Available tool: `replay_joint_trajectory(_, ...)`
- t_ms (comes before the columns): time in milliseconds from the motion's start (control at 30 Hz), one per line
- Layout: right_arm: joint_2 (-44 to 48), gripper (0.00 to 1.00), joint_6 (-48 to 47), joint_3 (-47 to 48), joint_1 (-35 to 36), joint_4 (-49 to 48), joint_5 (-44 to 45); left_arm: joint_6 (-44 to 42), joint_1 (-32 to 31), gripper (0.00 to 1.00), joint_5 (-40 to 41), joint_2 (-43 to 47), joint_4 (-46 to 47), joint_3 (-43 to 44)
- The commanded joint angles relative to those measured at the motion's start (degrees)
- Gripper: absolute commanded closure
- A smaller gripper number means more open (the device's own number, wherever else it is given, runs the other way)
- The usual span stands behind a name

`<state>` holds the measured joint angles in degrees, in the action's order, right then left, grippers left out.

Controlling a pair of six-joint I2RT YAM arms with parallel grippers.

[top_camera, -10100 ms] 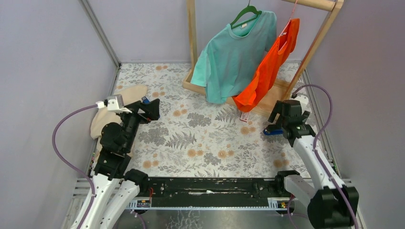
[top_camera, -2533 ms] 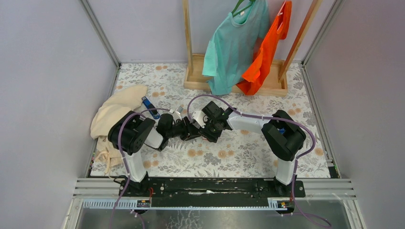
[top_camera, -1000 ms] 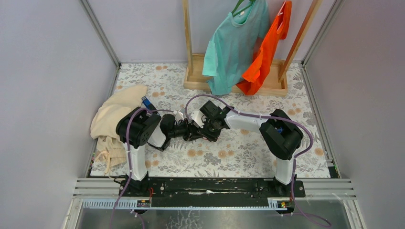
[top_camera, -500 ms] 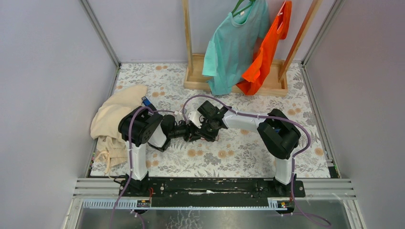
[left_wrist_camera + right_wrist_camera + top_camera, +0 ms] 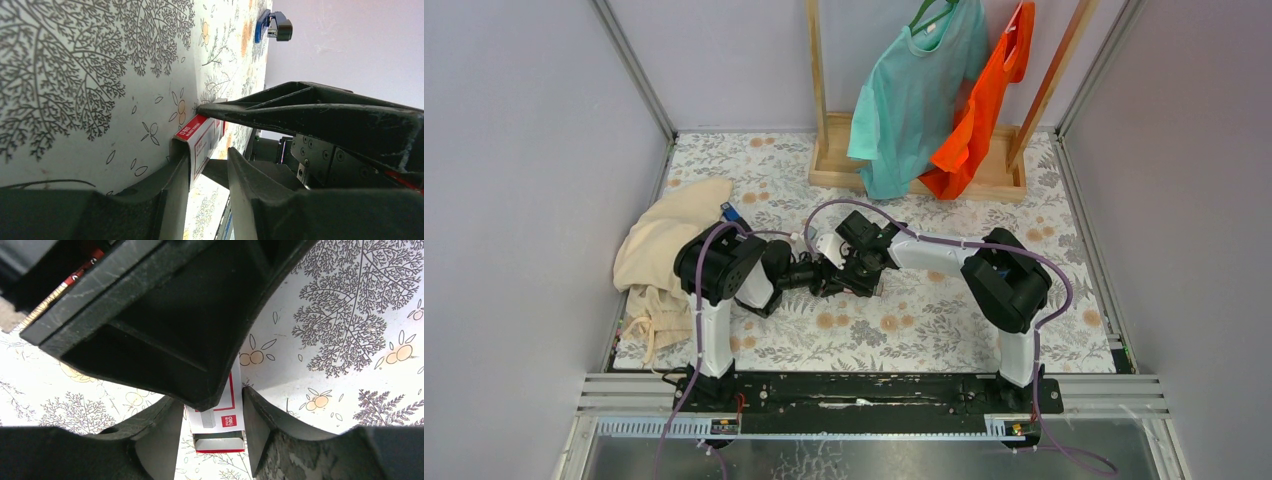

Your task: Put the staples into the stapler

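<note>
The right gripper (image 5: 212, 405) pinches the little red staple box (image 5: 218, 429) low in the middle of its view. The left gripper (image 5: 209, 156) is narrow and has just loosened a bit; I cannot tell if it holds on. It looks like a hand-over. The blue stapler (image 5: 272, 26) waits well apart, upper right.

The bench (image 5: 924, 330) is covered with a pale cloth printed with grey ferns and orange flowers, inside a metal frame. A crumpled cream fabric (image 5: 659, 245) lies at its left edge. A blue stapler (image 5: 730, 211) rests just beside that fabric, on its right. At the far edge stands the wooden base of a clothes rack (image 5: 994, 180). Near the middle a small red and white staple box (image 5: 222, 415) lies on the print, one end open.
</note>
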<state>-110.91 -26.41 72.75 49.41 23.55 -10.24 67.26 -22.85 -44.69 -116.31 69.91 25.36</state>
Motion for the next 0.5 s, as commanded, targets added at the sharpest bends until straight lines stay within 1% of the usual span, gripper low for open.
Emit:
replay_joint_trajectory(0, -1.74, 0.48, -0.92, 0.0, 1.22, -0.69, -0.98, -1.04, -0.58, 0.6, -0.95, -0.63, 2.97, 0.56)
replay_joint_trajectory(167, -1.54, 0.48, -1.26, -1.68, 1.16, -0.8, 2.13, -4.64, 1.19, 0.54, 1.11, 3.67, -3.11, -1.09)
replay_joint_trajectory(267, -0.6, 0.49, -0.88, -3.86, 1.01, -2.1, 3.01, -7.18, 2.92, 0.53, 2.75, 7.09, -7.79, -2.23)
replay_joint_trajectory(333, -0.17, 0.49, -0.23, -4.61, 0.93, -2.4, 3.18, -9.28, 3.6, 0.53, 4.87, 9.35, -12.31, -2.79)
replay_joint_trajectory(467, 0.9, 0.49, 0.9, -5.83, 0.83, -3.75, 3.72, -11.96, 3.91, 0.47, 9.43, 13.46, -19.81, -3.62)
